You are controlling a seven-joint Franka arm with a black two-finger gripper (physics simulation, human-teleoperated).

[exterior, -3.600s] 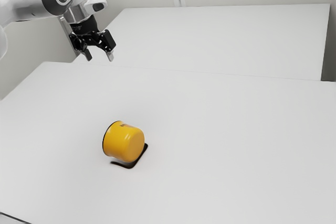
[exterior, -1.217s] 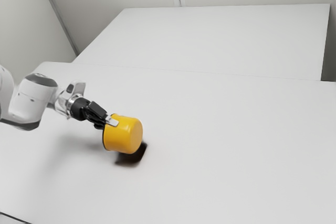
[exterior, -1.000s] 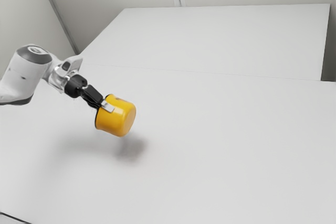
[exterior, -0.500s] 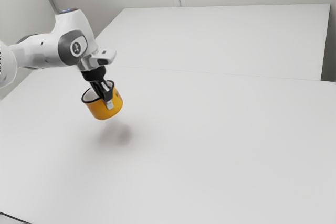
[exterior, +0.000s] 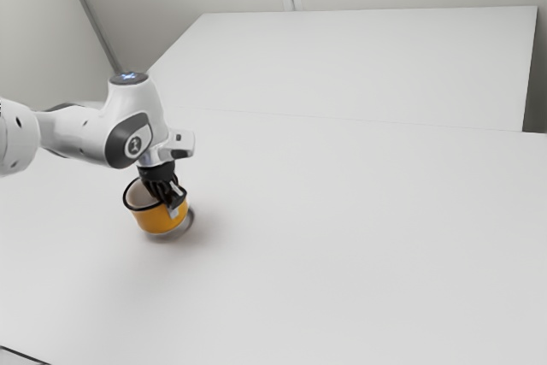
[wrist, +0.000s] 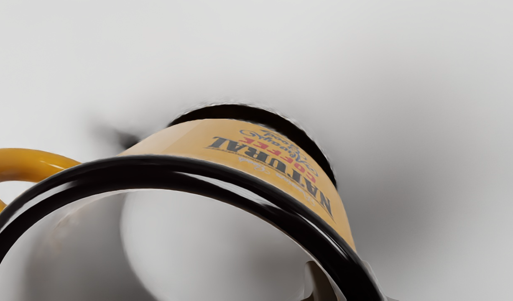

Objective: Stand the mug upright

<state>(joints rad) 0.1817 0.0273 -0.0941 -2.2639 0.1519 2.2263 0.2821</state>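
In the exterior view my gripper [exterior: 174, 201] points down at the mug's rim, on the side toward the exterior view's right. It is shut on the wall of the yellow mug [exterior: 154, 218], one finger inside and one outside. The mug's black-rimmed mouth faces up, slightly tilted, with its base at or just above the table; contact is unclear. In the wrist view the mug [wrist: 185, 138] shows its printed side, white inside and yellow handle. The gripper [wrist: 344, 280] has a fingertip inside the rim and another just outside it.
The white table [exterior: 342, 254] extends around the mug. Behind it stands another white surface [exterior: 359, 66], with walls beyond. A dark line [exterior: 24, 355] crosses the near corner at the exterior view's left.
The mug was lying on its side; my gripper took hold of its rim, lifted it and turned its mouth upward. Since half a second ago, hand and mug have moved down toward the table.
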